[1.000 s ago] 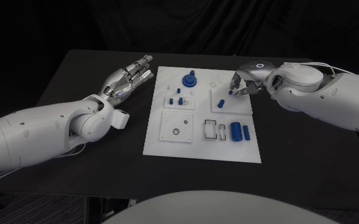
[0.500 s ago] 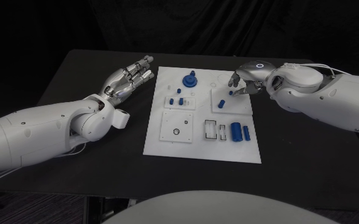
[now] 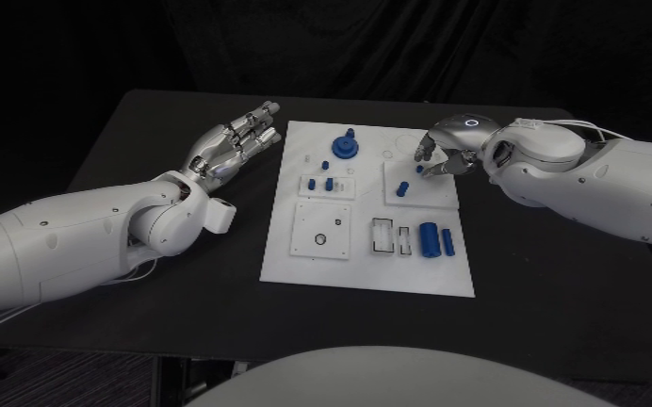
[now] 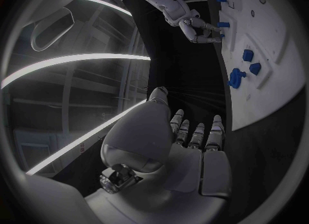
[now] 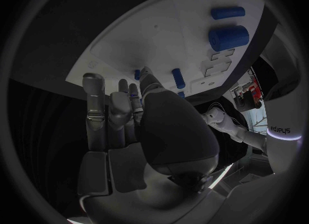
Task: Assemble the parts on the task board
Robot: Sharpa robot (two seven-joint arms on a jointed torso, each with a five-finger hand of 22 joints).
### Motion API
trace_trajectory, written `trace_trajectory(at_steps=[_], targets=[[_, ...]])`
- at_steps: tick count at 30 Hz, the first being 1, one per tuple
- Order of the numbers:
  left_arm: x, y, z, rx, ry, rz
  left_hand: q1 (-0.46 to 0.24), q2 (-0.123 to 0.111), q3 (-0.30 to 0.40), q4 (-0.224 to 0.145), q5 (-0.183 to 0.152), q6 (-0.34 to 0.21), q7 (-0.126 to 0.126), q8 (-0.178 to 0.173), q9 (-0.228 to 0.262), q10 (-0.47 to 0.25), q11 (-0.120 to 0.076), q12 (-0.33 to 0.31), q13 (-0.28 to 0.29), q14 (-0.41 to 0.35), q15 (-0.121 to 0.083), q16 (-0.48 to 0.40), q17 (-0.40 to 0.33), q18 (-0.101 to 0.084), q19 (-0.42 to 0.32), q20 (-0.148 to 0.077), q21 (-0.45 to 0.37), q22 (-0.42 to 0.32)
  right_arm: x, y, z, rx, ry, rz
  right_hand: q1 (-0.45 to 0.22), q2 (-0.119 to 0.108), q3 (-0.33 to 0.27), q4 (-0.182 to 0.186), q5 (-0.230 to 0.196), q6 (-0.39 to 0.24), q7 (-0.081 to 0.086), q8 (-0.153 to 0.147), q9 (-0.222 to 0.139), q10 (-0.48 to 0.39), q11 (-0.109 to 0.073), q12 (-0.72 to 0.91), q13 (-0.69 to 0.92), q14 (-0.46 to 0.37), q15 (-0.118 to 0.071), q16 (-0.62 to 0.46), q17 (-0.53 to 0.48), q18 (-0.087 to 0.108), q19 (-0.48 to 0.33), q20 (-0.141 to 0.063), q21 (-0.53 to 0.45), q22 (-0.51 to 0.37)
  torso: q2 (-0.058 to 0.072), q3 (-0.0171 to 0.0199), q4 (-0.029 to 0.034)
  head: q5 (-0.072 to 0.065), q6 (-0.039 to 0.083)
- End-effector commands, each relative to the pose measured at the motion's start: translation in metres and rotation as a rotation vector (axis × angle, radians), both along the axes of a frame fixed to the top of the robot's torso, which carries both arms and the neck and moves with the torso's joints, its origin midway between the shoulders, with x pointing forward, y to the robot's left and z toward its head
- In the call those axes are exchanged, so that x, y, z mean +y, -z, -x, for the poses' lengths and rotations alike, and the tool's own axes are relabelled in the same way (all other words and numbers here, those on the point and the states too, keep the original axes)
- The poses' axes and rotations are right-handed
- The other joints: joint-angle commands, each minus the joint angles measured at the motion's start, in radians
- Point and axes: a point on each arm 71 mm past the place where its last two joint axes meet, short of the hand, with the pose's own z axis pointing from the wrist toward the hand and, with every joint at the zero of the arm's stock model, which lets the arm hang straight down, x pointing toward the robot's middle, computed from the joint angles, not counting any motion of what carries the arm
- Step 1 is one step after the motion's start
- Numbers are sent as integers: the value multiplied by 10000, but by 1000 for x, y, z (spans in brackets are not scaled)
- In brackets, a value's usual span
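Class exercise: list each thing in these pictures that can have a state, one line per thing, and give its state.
left hand: open, fingers extended, beside the board, holding nothing.
right hand: over the board's far right part; whether it holds anything cannot be told.
task board: flat on the table.
large blue cylinder: lying on the board.
blue round part: standing on the board.

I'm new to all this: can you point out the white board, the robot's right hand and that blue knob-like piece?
task board (image 3: 366, 270), head view, bare near edge.
right hand (image 3: 437, 154), head view, middle of hand.
blue round part (image 3: 345, 147), head view, its disc.
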Motion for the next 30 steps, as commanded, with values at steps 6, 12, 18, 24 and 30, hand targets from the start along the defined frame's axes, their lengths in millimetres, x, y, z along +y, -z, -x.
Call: trace_trajectory(at_steps=[6, 12, 18, 24, 30], targets=[[-1, -8, 2, -1018, 188, 707, 92, -4, 46, -28, 73, 18, 77, 10, 8, 19, 84, 6, 12, -3, 91, 14, 18, 181, 33, 78, 81, 48, 0, 3, -1, -61, -19, -126, -102, 10, 190, -88, -54, 440, 29, 225, 146, 209, -35, 56, 59, 25, 52, 57, 76, -59, -30, 29, 98, 851, 7, 1, -13, 11, -1], [-1, -7, 2, -984, 199, 698, 108, -1, 49, -27, 78, 47, 119, 14, 11, 49, 122, 12, 18, 16, 132, 22, 24, 184, 86, 121, 108, 84, 1, 3, -1, -119, -82, -180, -48, 54, 265, -148, -53, 469, 34, 233, 169, 264, -52, 66, 75, 48, 36, 96, 114, -63, -8, 20, 168, 864, 0, -1, -9, 33, -1], [-2, -7, 2, -933, 220, 684, 156, 7, 61, -37, 112, 388, 322, 69, 54, 184, 291, 36, 42, 61, 211, 39, 36, 183, 156, 197, 146, 99, 4, 4, -1, -121, -155, -200, 16, 120, 358, -203, -53, 447, 34, 209, 174, 372, -59, 93, 92, 77, 25, 145, 159, -76, 28, 10, 280, 884, -2, -12, -5, 36, -1], [-3, -7, 2, -915, 254, 701, 194, 10, 75, -60, 165, 331, 303, 56, 45, 191, 295, 35, 42, 93, 240, 52, 46, 184, 200, 221, 169, 139, 5, 7, -3, -7, -115, -107, 85, 180, 448, -256, -53, 434, 59, 186, 172, 418, -60, 84, 90, 80, 20, 140, 151, -75, 30, 3, 286, 883, 2, -15, 0, 54, -1], [-2, -6, 2, -890, 265, 696, 219, 25, 91, -74, 190, 359, 318, 57, 48, 242, 308, 44, 52, 132, 275, 68, 57, 186, 248, 245, 195, 180, 5, 10, -3, 127, -67, -63, 205, 286, 602, -340, -52, 416, 119, 151, 160, 472, -39, 57, 74, 92, 30, 165, 176, -82, 36, 1, 320, 887, 0, -19, 1, 57, -1]])
